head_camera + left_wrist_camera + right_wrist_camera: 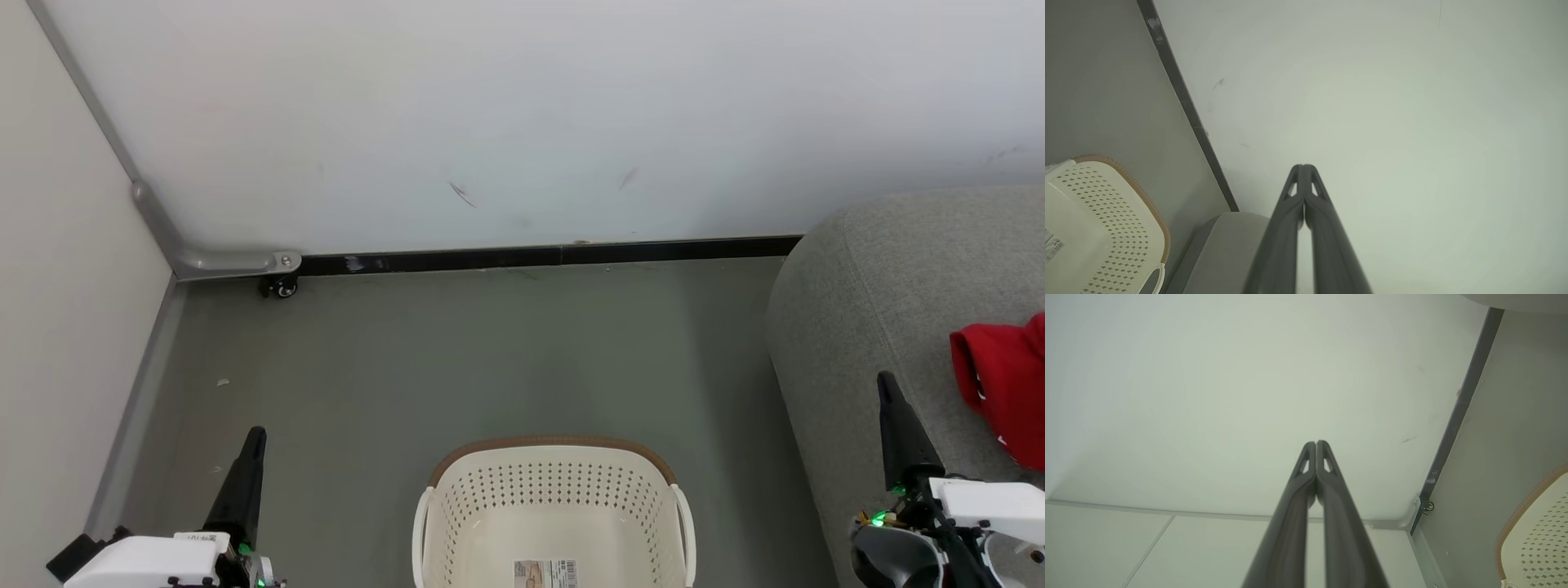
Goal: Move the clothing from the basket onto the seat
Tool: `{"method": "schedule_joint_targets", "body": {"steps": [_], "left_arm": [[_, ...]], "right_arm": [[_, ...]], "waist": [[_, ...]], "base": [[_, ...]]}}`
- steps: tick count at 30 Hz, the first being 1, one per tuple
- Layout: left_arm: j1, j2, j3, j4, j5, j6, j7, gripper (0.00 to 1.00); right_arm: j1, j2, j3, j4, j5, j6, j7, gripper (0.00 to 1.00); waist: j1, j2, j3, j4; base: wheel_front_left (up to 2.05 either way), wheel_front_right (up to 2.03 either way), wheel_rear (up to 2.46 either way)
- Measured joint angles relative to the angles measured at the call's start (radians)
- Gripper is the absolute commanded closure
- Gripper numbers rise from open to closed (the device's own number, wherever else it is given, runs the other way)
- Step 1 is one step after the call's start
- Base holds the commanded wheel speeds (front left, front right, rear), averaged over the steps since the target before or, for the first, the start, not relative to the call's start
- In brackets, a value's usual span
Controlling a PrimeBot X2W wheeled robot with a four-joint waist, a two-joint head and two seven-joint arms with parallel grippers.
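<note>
Head view, left to right. At the lower left, the left gripper (pixel 254 443) points up the frame above the grey floor (pixel 490 351). Its two dark fingers are pressed together into a single tip, holding and touching nothing. At the bottom centre stands the basket (pixel 555 445), cut by the lower edge, with a printed label (pixel 545 572) on its inner bottom. At the lower right, the right gripper (pixel 887 390) rises in front of the seat (pixel 857 310), its fingers likewise pressed together and empty; whether it touches the upholstery cannot be told. The seat fills the right side of the frame. The clothing (pixel 1008 384) lies on it at the far right edge, partly cut off, near the right gripper but apart from it. Left wrist view: the left gripper (pixel 1303 167) is closed tip to tip before the pale wall (pixel 1392 122), with the basket (pixel 1106 212) at the lower left and a seat (pixel 1224 245) corner beside the fingers. Right wrist view: the right gripper (pixel 1316 444) is closed, with the basket (pixel 1539 539) at the lower right.
</note>
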Motion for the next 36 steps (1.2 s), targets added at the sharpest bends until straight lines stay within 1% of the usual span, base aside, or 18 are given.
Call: {"method": "schedule_joint_targets", "body": {"steps": [3,33,36], "left_arm": [[-0.003,-0.007,0.010,0.003,-0.028,-0.012,0.006,1.00],[-0.015,-0.008,0.014,0.024,-0.030,-0.014,0.010,1.00],[-0.015,-0.008,0.014,0.026,-0.030,-0.022,0.010,1.00]], "right_arm": [[-0.002,-0.003,-0.003,0.003,0.040,0.000,0.003,1.00],[-0.003,-0.004,-0.008,0.010,0.040,0.000,0.004,1.00],[-0.003,-0.004,-0.009,0.010,0.040,0.000,0.004,1.00]], "waist": [[0.0000,0.0000,0.001,0.001],[-0.0002,0.0000,0.001,0.001],[-0.0002,0.0000,0.001,0.001]], "base": [[0.00,0.00,0.00],[0.00,0.00,0.00],[0.00,0.00,0.00]]}}
